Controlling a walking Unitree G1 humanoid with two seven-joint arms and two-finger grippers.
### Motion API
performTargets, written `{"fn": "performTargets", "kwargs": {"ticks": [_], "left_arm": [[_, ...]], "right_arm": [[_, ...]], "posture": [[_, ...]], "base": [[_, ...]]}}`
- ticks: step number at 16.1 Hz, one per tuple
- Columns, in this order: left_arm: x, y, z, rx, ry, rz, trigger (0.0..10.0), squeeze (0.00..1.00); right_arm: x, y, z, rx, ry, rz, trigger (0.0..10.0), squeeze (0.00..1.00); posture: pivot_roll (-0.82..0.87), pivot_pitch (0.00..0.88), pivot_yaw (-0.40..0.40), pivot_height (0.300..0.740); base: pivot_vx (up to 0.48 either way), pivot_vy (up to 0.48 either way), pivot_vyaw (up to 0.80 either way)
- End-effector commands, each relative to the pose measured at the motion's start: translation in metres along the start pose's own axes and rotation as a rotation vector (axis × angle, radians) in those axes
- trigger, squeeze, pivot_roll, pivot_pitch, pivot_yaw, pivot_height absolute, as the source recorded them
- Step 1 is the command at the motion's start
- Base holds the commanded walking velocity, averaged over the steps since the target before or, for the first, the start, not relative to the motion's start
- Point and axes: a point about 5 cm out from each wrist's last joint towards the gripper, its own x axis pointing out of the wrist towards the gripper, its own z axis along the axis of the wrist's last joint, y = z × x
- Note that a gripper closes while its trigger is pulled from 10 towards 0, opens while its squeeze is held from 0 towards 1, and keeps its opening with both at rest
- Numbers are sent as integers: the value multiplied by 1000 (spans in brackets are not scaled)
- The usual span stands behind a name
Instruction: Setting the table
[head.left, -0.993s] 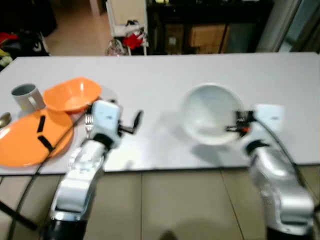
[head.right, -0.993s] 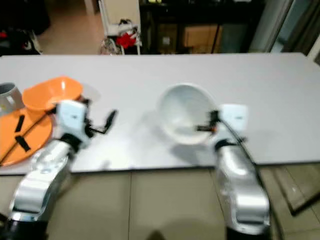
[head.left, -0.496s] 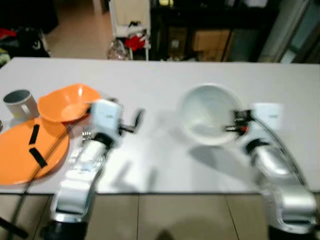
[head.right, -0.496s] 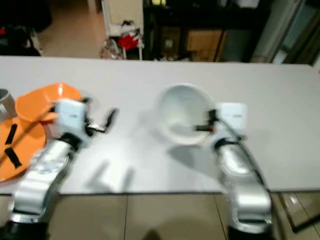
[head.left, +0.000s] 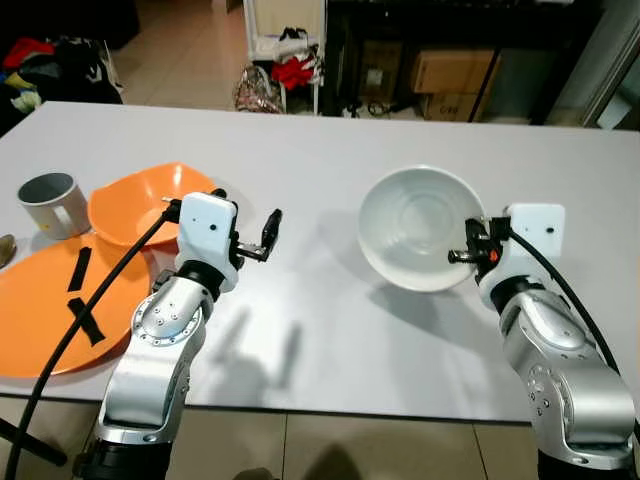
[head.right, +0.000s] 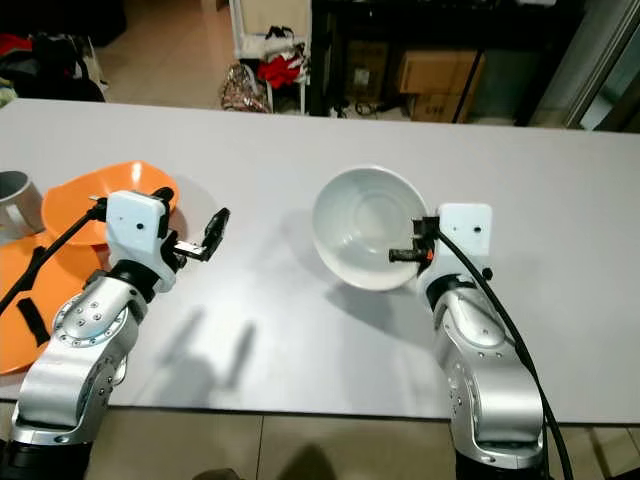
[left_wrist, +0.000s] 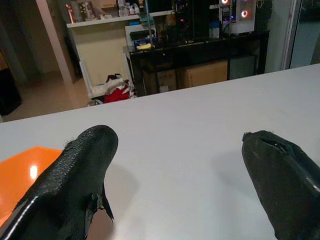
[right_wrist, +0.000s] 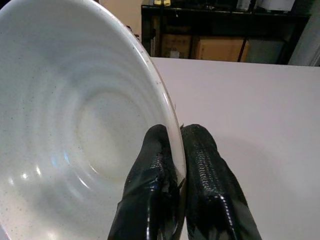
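A long pale grey counter (head.left: 330, 330) ran across the room in front of me, with a tiled floor at its near edge and, beyond its far edge, dark shelving, cardboard boxes and a white cart with red cloth bundled at its base.

My right claw (head.left: 462, 256) was clamped on the rim of a white bowl (head.left: 415, 225), one finger inside the rim and one outside, as the right wrist view showed (right_wrist: 177, 165). The bowl sat tilted, its opening turned up and towards me, over the middle-right part of the counter. It threw a shadow on the surface below and to the right, and I could not tell whether its underside touched the counter.

My left claw (head.left: 268, 235) hung over the counter left of centre, well apart from the bowl, with its two fingers spread wide and nothing between them; the left wrist view showed bare counter in the gap between the black fingers (left_wrist: 80, 175).

At the left end lay a large orange plate (head.left: 40, 310) with two strips of black tape on it. An orange bowl (head.left: 135, 205) sat just behind it, touching or overlapping its far edge, and a grey mug (head.left: 48, 203) stood just beside that bowl on its left. A black cable from my left arm trailed across the plate.
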Motion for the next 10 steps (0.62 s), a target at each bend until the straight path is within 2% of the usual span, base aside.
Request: {"fn": "performTargets", "kwargs": {"ticks": [1, 7, 10], "left_arm": [[0, -2, 1, 2, 4, -7, 10000, 0], [-2, -2, 0, 36, 19, -25, 10000, 0], [-9, 1, -6, 62, 45, -60, 10000, 0]], "right_arm": [[-4, 1, 11, -1, -48, 12, 10000, 0], [-4, 3, 12, 12, -37, 15, 10000, 0], [-6, 7, 11, 18, -34, 20, 10000, 0]], "posture": [[61, 0, -5, 740], [63, 0, -3, 740], [51, 0, 25, 740]], "base": [[0, 0, 0], [0, 0, 0], [0, 0, 0]]}}
